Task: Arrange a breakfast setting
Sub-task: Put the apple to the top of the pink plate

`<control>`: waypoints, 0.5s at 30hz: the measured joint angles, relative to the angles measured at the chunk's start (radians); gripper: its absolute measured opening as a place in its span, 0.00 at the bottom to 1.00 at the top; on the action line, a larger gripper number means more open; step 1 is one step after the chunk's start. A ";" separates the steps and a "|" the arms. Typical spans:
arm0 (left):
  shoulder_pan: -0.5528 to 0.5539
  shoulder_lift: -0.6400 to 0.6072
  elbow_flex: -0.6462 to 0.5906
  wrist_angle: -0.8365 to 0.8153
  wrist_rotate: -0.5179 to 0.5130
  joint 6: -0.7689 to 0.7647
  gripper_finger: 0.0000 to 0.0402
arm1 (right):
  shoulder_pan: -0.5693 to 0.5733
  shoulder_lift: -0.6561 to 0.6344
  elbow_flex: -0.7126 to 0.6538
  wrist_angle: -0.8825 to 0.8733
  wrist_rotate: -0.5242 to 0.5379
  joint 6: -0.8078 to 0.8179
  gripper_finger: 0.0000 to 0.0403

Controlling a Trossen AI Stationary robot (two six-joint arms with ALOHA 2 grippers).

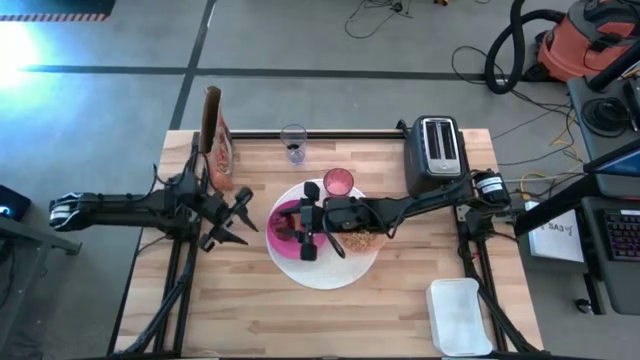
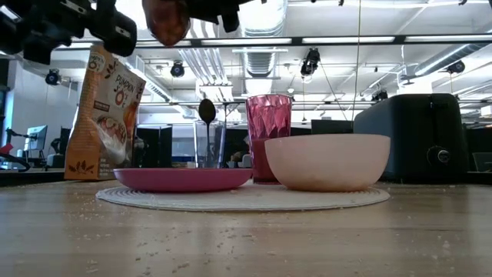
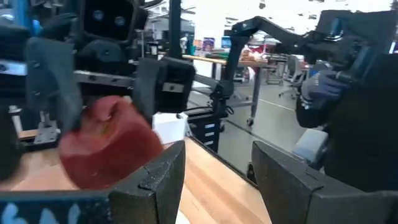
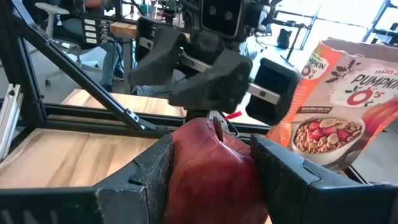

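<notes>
My right gripper (image 1: 295,228) reaches from the table's right over the magenta plate (image 1: 285,245) and is shut on the small dark-red fruit (image 4: 214,168). The low view shows the fruit (image 2: 165,19) high above the plate (image 2: 183,178). My left gripper (image 1: 248,215) is open and empty just left of the plate, facing the fruit (image 3: 109,149). The plate, the pink bowl (image 2: 327,161) and the pink tumbler (image 2: 268,131) rest on the white disc (image 2: 246,198). A spoon (image 2: 206,111) stands in a clear glass (image 1: 293,143) at the far edge. My right gripper pinches the fruit's two opposite sides (image 4: 180,165) between its two fingers. The fingers lie level and come from the table's right, and the fruit's stem end (image 4: 217,127) faces forward toward my left gripper. The fruit is lifted clear, above the magenta plate.
A cereal bag (image 1: 215,140) stands at the far left and a dark toaster (image 1: 437,150) at the far right. A white lidded container (image 1: 460,315) lies at the near right. The bowl (image 1: 362,242) under my right arm holds something tan.
</notes>
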State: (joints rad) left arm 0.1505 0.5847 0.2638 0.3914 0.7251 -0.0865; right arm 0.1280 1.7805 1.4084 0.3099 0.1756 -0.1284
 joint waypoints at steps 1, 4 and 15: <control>0.001 0.003 -0.001 0.000 -0.002 0.002 0.42 | 0.000 0.000 0.003 -0.001 0.000 0.000 0.46; 0.000 0.018 -0.011 -0.008 -0.050 0.009 0.42 | -0.003 -0.002 0.011 0.000 0.000 -0.005 0.46; 0.003 0.099 -0.015 0.013 -0.140 0.053 0.52 | -0.011 -0.003 0.012 -0.019 0.000 -0.003 0.46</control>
State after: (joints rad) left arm 0.1533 0.6837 0.2489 0.4045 0.5849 -0.0334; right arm 0.1169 1.7779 1.4208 0.2907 0.1757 -0.1310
